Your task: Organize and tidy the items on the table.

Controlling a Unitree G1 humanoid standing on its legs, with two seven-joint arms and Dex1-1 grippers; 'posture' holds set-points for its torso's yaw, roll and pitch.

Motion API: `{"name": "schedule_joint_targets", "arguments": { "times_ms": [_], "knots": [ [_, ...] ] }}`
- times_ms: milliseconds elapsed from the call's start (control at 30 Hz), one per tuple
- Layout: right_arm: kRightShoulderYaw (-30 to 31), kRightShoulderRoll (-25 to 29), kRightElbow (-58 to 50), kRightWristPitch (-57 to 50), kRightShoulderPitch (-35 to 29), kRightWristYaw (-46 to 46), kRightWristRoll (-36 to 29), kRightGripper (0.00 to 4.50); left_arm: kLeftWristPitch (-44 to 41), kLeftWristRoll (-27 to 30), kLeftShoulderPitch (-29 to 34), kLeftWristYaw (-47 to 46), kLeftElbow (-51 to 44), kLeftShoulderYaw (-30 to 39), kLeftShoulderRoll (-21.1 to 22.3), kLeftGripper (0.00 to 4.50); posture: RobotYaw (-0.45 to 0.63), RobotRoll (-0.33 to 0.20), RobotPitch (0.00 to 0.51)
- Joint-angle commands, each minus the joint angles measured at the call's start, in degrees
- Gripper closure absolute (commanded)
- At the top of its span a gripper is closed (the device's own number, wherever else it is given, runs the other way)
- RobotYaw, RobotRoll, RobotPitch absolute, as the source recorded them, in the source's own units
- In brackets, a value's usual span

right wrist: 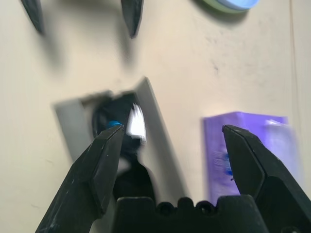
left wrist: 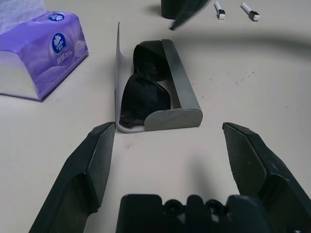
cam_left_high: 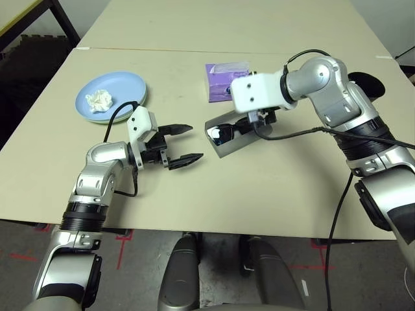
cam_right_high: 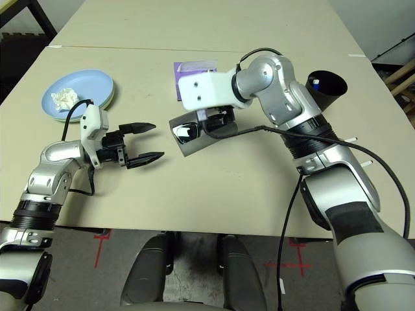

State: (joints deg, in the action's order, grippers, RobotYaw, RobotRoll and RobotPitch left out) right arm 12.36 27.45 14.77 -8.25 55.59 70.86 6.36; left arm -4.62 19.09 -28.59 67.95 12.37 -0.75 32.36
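Right gripper [right wrist: 167, 141], fingers spread, hovers over the open glasses case [cam_left_high: 230, 139], hiding its far end. Inside lie the sunglasses [left wrist: 146, 90], long axis along the case, running 2 to 8 o'clock mid-surface. Left gripper [cam_left_high: 183, 143] gapes empty at 9 o'clock.

- A purple tissue box [cam_left_high: 222, 79] is lying flat on the far middle part of the tabletop, with a white sheet showing at its top opening and a round blue-and-white logo [left wrist: 59, 42] showing on its end face.
- A second pale tabletop [cam_left_high: 220, 23] is sitting beyond, butting against the near one along a straight seam.
- A black metal frame [cam_left_high: 39, 19] is standing off the far left corner.
- Red tape marks [cam_left_high: 123, 234] are showing on the grey floor [cam_right_high: 194, 249] below the near edge.
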Motion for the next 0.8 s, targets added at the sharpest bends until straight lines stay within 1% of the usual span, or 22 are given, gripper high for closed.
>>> {"name": "schedule_joint_targets", "arguments": {
  "times_ms": [33, 100, 133, 200, 233, 300, 467, 533, 633, 800],
  "knots": [
    [-6.65, -1.96, -5.71, -8.61, -6.16, -4.61, -8.34, 0.01, 0.45, -0.05, 0.34, 0.83, 0.55, -0.57, 0.05, 0.0, 0.19, 0.0, 0.204],
    [-10.06, -3.98, -9.0, -10.77, -10.21, -7.91, -12.51, 0.01, 0.59, -0.04, 0.08, 1.07, 1.09, -0.5, 0.14, 0.0, 0.18, 0.0, 0.207],
    [-12.78, -6.15, -10.33, -11.1, -12.42, -11.11, -15.01, 0.01, 0.6, -0.06, -0.17, 1.17, 1.4, -0.52, 0.14, 0.0, 0.17, 0.0, 0.208],
    [-15.01, -7.71, -12.19, -9.1, -16.66, -12.79, -18.0, 0.01, 0.64, -0.15, -0.64, 1.5, 2.07, -0.6, 0.19, 0.0, 0.17, 0.0, 0.211],
    [-16.52, -8.82, -12.39, -8.3, -18.38, -15.35, -18.79, 0.01, 0.67, -0.25, -0.9, 1.67, 2.49, -0.72, 0.17, 0.0, 0.17, 0.0, 0.211],
    [-18.02, -9.88, -12.14, -5.11, -21.01, -17.31, -20.33, 0.01, 0.9, -0.39, -1.3, 2.12, 3.32, -0.83, 0.27, 0.0, 0.16, 0.0, 0.214],
    [-20.7, -10.61, -8.88, 3.49, -23.9, -20.94, -22.23, 0.01, 0.87, -0.61, -2.03, 2.8, 4.26, -1.1, 0.29, 0.0, 0.15, 0.0, 0.219],
    [-20.59, -8.78, -5.96, 9.23, -25.11, -19.1, -21.51, 0.01, 0.93, -0.75, -2.38, 3.04, 4.78, -1.24, 0.23, 0.0, 0.15, 0.0, 0.223],
    [-19.35, -5.94, -3.01, 13.93, -26.71, -15.95, -21.32, 0.01, 0.96, -0.78, -2.54, 3.39, 5.11, -1.27, 0.32, 0.0, 0.15, 0.0, 0.228],
    [-18.17, -2.4, 0.03, 16.63, -28.67, -11.76, -22.2, 0.01, 0.67, -0.83, -2.69, 3.82, 5.03, -1.26, 0.51, 0.0, 0.15, 0.0, 0.235]
  ]
}}
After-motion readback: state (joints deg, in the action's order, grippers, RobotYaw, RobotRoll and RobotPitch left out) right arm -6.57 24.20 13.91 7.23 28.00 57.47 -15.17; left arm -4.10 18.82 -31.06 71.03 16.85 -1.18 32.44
